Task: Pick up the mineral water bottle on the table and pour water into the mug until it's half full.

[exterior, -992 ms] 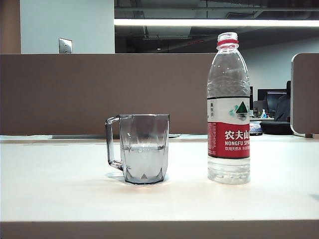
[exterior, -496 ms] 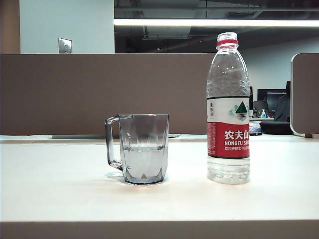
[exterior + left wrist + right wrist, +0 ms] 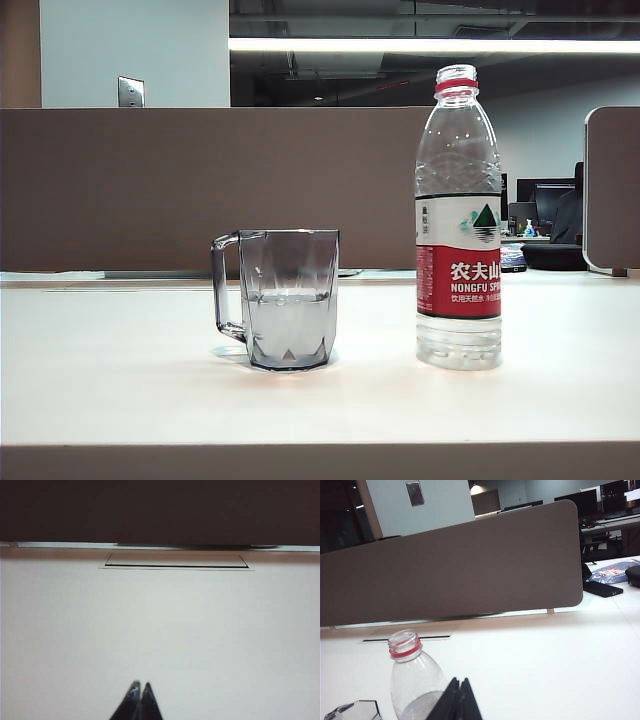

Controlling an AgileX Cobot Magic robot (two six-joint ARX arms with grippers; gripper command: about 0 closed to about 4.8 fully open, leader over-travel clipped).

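The mineral water bottle stands upright and uncapped on the white table, right of the mug. The grey faceted mug holds water up to about its middle, handle pointing left. A little water remains low in the bottle. Neither arm shows in the exterior view. In the right wrist view my right gripper is shut and empty, set back from the bottle, with the mug's rim at the corner. My left gripper is shut and empty over bare tabletop.
A brown partition runs along the table's far edge, with a cable hatch in the tabletop before it. A black phone and a blue packet lie far right on the table.
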